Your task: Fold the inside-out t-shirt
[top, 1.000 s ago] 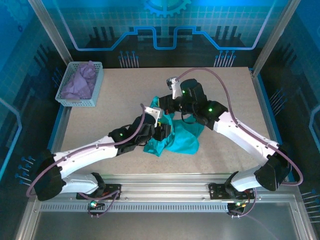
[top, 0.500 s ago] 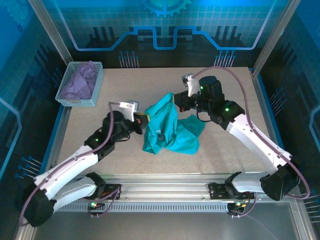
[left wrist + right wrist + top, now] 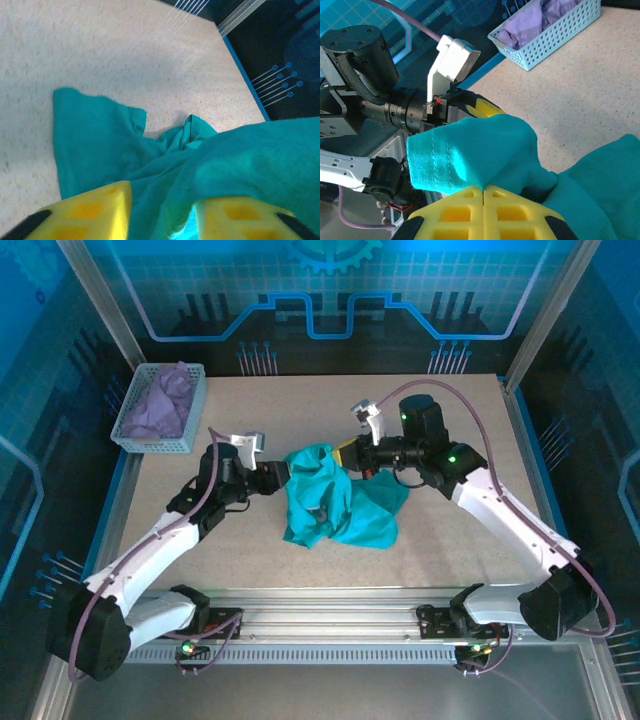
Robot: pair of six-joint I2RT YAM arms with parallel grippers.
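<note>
The t-shirt (image 3: 340, 502) lies crumpled in the middle of the surface (image 3: 450, 540). Its upper part is lifted and drawn between the two arms, while the rest sits in a heap nearer the bases. The right tool (image 3: 483, 192) is closed tight on a doubled bit of stitched hem (image 3: 437, 155), which sticks out beyond the pads. The left tool (image 3: 162, 202) is seen with its fingers apart, with cloth bunched in the gap and draped over one finger. Whether that cloth is pinched cannot be told.

The step in hand is judged to be spreading the garment flat before any fold is made. A firm hold on the left side should be confirmed first, since a loose one would let the cloth slip once tension is applied. The two holds should then be drawn apart evenly and low, so that the heap is pulled out smooth rather than twisted. The basket (image 3: 190, 445) of purple cloth (image 3: 158, 402) at the far left corner is well apart and need not be minded.
</note>
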